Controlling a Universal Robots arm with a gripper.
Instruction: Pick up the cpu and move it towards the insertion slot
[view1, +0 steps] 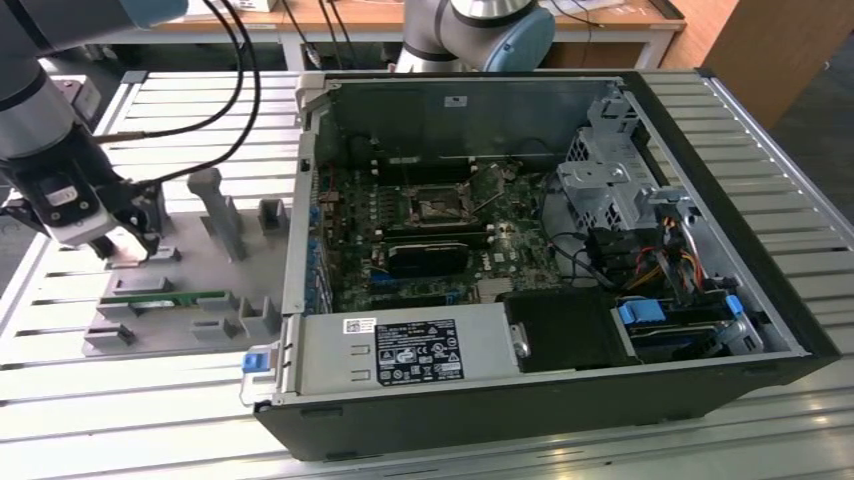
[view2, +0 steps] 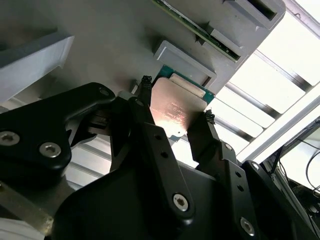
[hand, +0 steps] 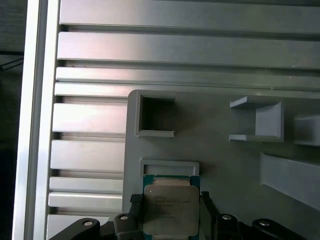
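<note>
Slatted metal bench (view1: 147, 420) with grey fixture plate (view1: 200, 255). Leans down over the plate at the exterior view's left, pincer (view2: 176, 102) clenched on the cpu (hand: 169, 212) by opposite edges. Well apart from the insertion slot (view1: 437, 207).

Silvery metal cpu (hand: 169, 212), soft sheen. Matt black fingers (view2: 150, 145). Smooth matt grey plastic tray (hand: 225, 165).
</note>
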